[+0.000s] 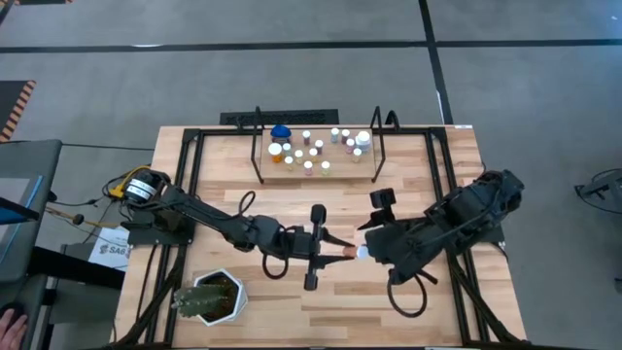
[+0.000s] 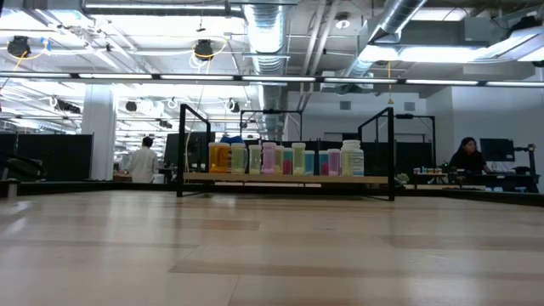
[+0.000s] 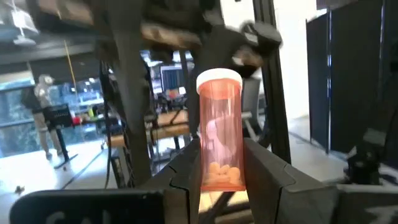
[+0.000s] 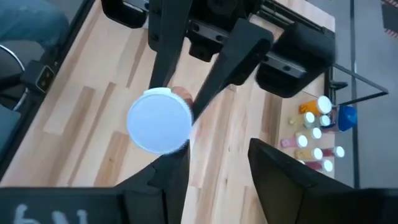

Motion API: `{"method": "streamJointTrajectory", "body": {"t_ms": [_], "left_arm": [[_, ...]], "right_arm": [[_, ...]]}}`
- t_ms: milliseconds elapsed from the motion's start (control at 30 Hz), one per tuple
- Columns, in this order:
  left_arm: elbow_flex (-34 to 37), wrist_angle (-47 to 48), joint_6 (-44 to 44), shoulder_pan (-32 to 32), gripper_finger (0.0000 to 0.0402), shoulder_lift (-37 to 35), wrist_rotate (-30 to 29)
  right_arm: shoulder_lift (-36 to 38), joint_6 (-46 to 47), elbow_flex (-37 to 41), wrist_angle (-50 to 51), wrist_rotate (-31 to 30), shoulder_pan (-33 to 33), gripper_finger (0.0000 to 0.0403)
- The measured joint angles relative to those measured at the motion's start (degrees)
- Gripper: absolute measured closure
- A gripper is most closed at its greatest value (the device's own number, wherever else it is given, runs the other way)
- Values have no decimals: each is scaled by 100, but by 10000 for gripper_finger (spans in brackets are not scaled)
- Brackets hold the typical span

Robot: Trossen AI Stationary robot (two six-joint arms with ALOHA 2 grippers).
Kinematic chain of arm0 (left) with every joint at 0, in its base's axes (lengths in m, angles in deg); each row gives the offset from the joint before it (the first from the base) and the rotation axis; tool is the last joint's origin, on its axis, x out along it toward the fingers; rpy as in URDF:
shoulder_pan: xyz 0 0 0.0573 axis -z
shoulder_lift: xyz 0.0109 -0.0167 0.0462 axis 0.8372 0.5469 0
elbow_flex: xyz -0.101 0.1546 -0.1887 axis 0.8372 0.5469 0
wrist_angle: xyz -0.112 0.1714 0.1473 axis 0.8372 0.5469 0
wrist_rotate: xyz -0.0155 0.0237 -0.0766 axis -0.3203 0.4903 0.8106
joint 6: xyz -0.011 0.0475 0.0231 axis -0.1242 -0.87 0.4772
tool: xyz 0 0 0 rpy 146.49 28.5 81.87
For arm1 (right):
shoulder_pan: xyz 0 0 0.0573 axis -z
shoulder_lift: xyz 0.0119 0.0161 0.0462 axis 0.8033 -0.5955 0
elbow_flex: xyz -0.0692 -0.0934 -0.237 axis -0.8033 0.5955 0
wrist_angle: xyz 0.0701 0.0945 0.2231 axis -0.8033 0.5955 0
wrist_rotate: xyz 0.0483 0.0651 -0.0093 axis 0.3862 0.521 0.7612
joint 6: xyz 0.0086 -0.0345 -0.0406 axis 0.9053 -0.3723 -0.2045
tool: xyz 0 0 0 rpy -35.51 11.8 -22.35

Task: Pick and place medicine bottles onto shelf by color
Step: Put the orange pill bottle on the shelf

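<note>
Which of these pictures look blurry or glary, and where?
Left wrist view: the orange see-through bottle with a white cap is sharp, while the dark arm parts behind it are smeared and the windows glare white. Right wrist view: that bottle's cap is a soft, washed-out disc. Low view: ceiling lights glow, and the light-wood table blurs up close.
</note>
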Motion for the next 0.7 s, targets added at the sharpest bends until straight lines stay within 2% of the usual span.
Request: {"method": "streamJointTrajectory", "body": {"t_ms": [200,433,700], "left_arm": [[11,51,0,7,326,9,-17],[11,-42,-1,7,326,14,-50],[11,-45,-66,-3,326,22,-125]], "right_arm": [[18,-4,-5,4,11,105,192],[18,222,-9,-40,530,180,166],[17,357,-11,-163,615,173,160]]}}
